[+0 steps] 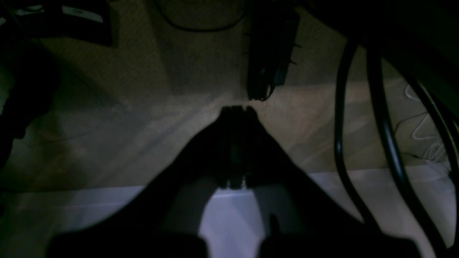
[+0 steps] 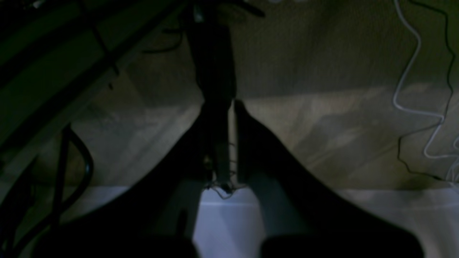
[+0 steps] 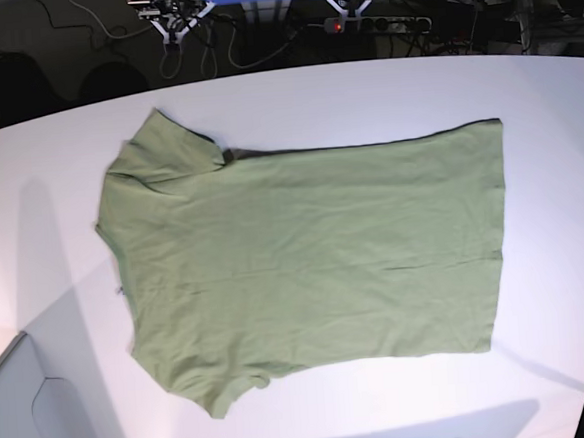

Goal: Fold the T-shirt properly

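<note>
The T-shirt (image 3: 305, 258) is plain sage green, without print, and lies spread flat on the white table (image 3: 363, 94). It lies sideways in the base view: neck and shoulders toward the left, hem toward the right. One short sleeve points to the upper left, the other to the lower left. The upper long edge looks folded slightly, showing a dark strip. Light creases cross the cloth. Neither wrist view shows it.

My 2 claws are black: the left gripper (image 1: 235, 107) and right gripper (image 2: 224, 104) each have broad, tapering fingers, with thick black cables (image 1: 362, 150) alongside.
</note>
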You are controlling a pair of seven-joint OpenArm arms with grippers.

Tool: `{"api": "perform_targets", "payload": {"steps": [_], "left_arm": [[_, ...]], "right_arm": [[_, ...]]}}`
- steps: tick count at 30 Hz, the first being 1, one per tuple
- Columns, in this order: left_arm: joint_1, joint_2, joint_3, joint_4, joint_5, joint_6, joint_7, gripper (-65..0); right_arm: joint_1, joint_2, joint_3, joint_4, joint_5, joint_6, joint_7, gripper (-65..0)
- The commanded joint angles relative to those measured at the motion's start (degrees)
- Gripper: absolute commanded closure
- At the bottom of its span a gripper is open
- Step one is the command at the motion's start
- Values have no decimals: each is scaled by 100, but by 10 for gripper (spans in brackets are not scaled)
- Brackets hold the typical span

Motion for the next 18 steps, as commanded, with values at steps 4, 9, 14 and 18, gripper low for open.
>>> {"api": "perform_targets", "payload": {"steps": [4,9,14,18], "left_arm": [[114,5,-3,-5,-6,6,23,-2],[334,-4,-3,342,-6,6,49,-2],[659,-4,-3,940,-6,-3,58,-2],[817,58,14,1080,-6,-3,58,-1]], "right_arm": [[-122,5,-3,206,-38,150,-49,-4],[-175,5,-12,206,-38,150,-58,-4],[-202,23,-12,214,-47,132,-295,-1],[-202,23,-21,241,-47,132,-656,-1]]}}
